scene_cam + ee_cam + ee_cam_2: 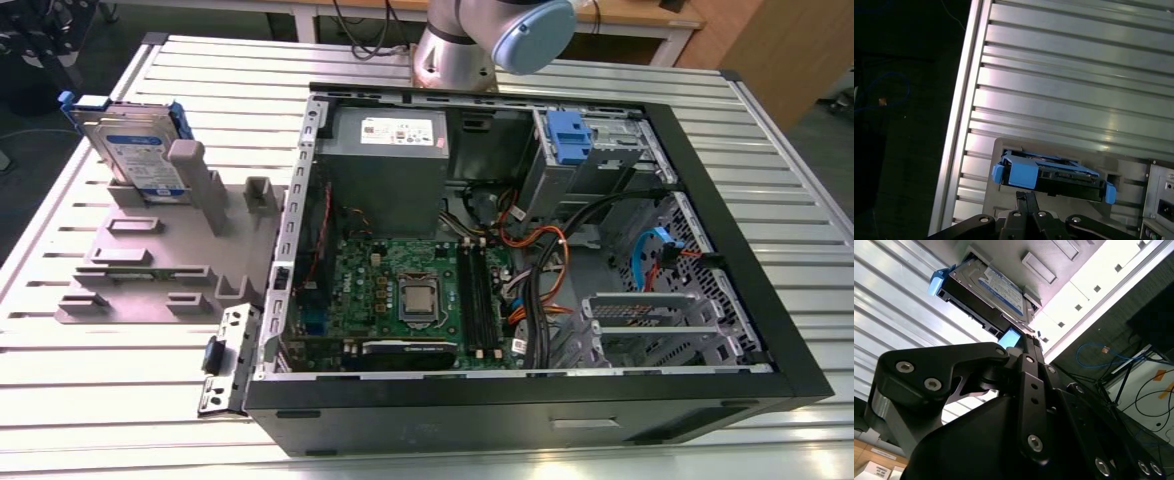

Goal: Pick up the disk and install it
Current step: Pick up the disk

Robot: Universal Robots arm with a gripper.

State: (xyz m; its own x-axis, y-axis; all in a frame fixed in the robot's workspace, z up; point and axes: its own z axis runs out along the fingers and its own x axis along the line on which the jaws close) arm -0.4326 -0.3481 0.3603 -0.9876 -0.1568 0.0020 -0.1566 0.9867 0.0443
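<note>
The gripper (1026, 195) has its fingers drawn together with nothing between them. The disk (1054, 175) lies straight ahead of the fingertips, beyond them and not gripped; how near it is I cannot tell. It stands on edge in a grey holder (147, 250) on the slatted table (80, 400). It is a silver drive with a white-and-blue label, framed by a blue carrier with end tabs.

Silver disk (134, 152) with white-and-blue label and blue frame, grey stand (147, 262), ribbed silver surface (107, 400), black case (534, 410), green board (374, 275).
</note>
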